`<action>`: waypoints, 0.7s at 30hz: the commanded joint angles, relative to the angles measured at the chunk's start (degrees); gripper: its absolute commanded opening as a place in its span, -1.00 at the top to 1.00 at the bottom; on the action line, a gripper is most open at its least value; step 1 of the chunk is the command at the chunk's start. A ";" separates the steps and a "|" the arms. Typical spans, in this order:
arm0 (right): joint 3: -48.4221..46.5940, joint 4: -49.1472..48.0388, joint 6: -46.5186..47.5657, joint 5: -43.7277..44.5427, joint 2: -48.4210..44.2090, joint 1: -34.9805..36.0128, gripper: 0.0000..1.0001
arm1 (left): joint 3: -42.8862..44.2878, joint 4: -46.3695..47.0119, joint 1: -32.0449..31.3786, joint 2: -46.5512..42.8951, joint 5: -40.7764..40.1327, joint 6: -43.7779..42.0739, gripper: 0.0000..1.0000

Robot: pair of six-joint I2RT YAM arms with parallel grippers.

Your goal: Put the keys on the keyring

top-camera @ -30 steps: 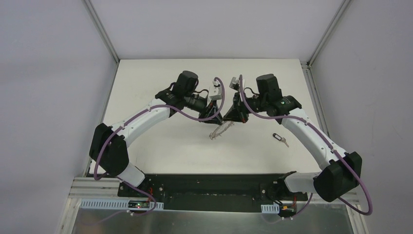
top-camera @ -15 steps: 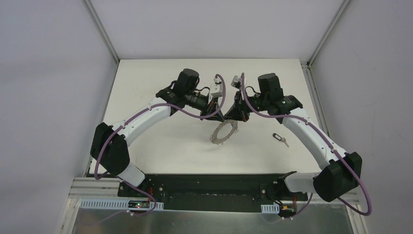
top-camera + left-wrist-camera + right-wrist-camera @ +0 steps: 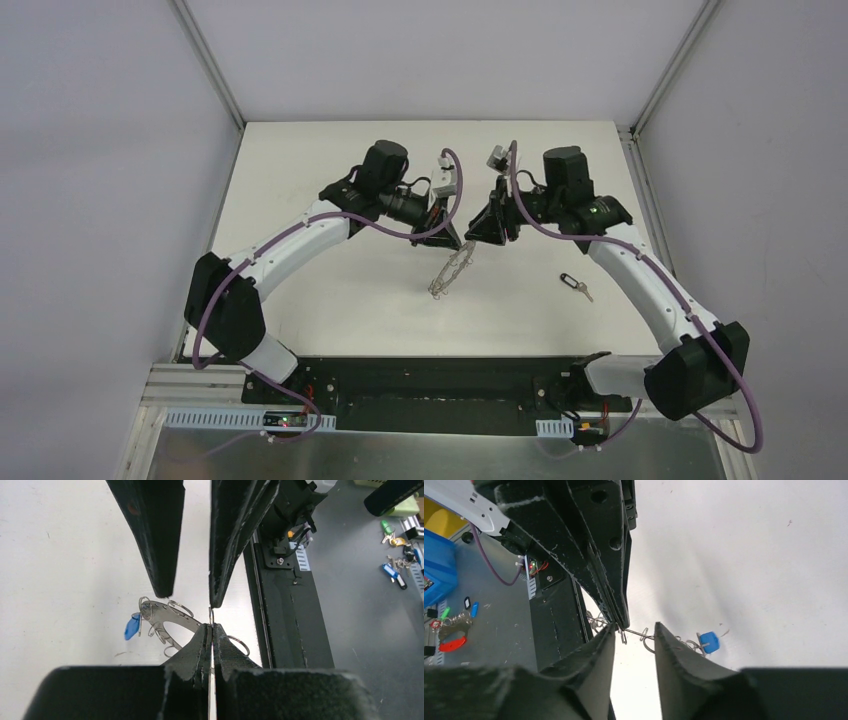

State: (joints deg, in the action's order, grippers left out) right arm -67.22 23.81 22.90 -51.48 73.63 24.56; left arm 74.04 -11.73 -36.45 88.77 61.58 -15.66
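The keyring (image 3: pixel 452 272), a flat grey ring with small wire loops, hangs tilted above the white table. My left gripper (image 3: pixel 462 243) is shut on its upper rim; the left wrist view shows the pads (image 3: pixel 202 640) pinching the metal edge of the keyring (image 3: pixel 170 617). A blue-headed key (image 3: pixel 132 626) hangs from a loop on the far side of the keyring (image 3: pixel 634 631), and the right wrist view shows this blue-headed key (image 3: pixel 709 641) too. My right gripper (image 3: pixel 635 627) is open, its fingers either side of the rim, holding nothing. A black-headed key (image 3: pixel 573 284) lies on the table to the right.
The black base rail (image 3: pixel 430 375) runs along the table's near edge. Aluminium frame posts (image 3: pixel 208 60) stand at the back corners. Loose keys and tags (image 3: pixel 395 572) lie on the grey floor beyond the table.
My right gripper has opened and let go of the keyring, rising slightly. The keyring has swung from lying flat-on to hanging edge-on from the left gripper.
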 commanded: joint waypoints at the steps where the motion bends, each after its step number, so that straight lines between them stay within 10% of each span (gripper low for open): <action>1: -1.27 -2.76 -0.42 -1.31 -4.89 -1.60 0.19 | -0.96 6.20 -0.58 -4.56 4.00 6.42 1.00; 21: 2.77 -2.00 2.51 -9.08 -7.14 -2.36 0.27 | -8.56 38.06 -0.38 -5.11 3.72 36.06 1.00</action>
State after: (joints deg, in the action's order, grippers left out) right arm -64.79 22.79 24.45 -57.80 67.22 22.37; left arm 65.39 19.11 -36.42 84.90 63.13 16.58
